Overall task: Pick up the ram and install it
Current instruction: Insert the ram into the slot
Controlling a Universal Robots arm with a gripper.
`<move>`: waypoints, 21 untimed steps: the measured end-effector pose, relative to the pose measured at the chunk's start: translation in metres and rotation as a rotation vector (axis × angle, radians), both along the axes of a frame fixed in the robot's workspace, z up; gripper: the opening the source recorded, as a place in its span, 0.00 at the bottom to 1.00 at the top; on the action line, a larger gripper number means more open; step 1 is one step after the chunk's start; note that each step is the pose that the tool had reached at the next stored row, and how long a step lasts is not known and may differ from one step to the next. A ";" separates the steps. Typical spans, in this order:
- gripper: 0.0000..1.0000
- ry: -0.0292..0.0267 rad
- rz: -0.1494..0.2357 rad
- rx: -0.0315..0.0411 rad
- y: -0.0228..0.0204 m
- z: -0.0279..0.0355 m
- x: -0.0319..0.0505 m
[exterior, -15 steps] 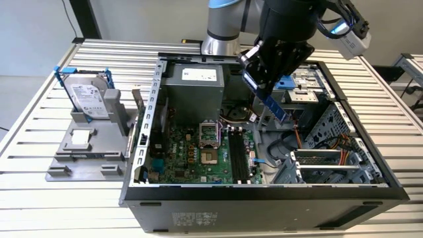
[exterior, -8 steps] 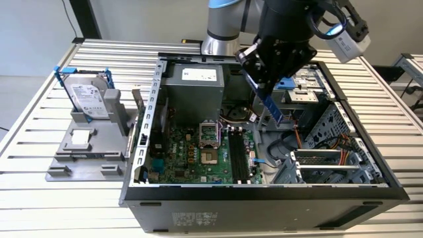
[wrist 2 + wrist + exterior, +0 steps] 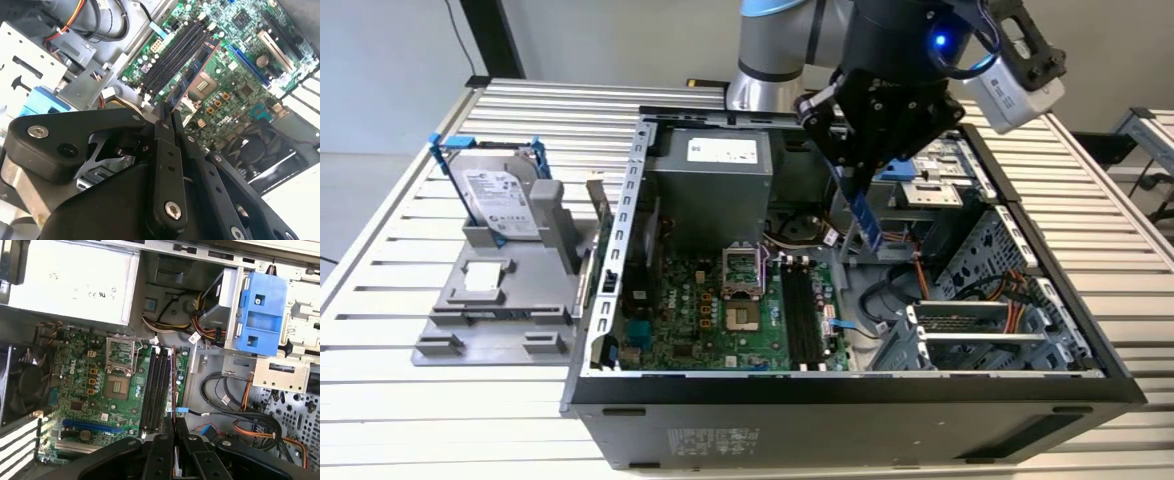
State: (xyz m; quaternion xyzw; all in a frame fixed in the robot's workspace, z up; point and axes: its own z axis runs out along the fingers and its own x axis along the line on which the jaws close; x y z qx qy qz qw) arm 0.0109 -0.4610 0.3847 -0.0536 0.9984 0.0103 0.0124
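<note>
My gripper hangs over the open computer case, shut on the top end of the ram, a narrow dark blue stick that points down toward the motherboard. In the second wrist view the ram juts out from the gripper above the black memory slots. The first wrist view shows the ram edge-on, beside the memory slots and above the board, with the gripper closed around it. The stick is clear of the slots.
A grey power supply sits at the back of the case, and cables and a drive cage fill the exterior view's right. Outside the case, a hard drive in a blue frame stands on a grey holder.
</note>
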 end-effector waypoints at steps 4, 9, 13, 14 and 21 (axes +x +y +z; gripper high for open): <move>0.00 0.0000 -0.063 0.0000 0.0000 0.0000 0.0000; 0.00 0.0013 -0.086 0.0000 0.0000 -0.0001 -0.0001; 0.00 0.0014 -0.086 0.0010 0.0000 -0.0017 0.0016; 0.00 0.0015 -0.087 0.0021 0.0000 -0.0025 0.0025; 0.00 0.0019 -0.092 0.0127 0.0000 -0.0119 0.0105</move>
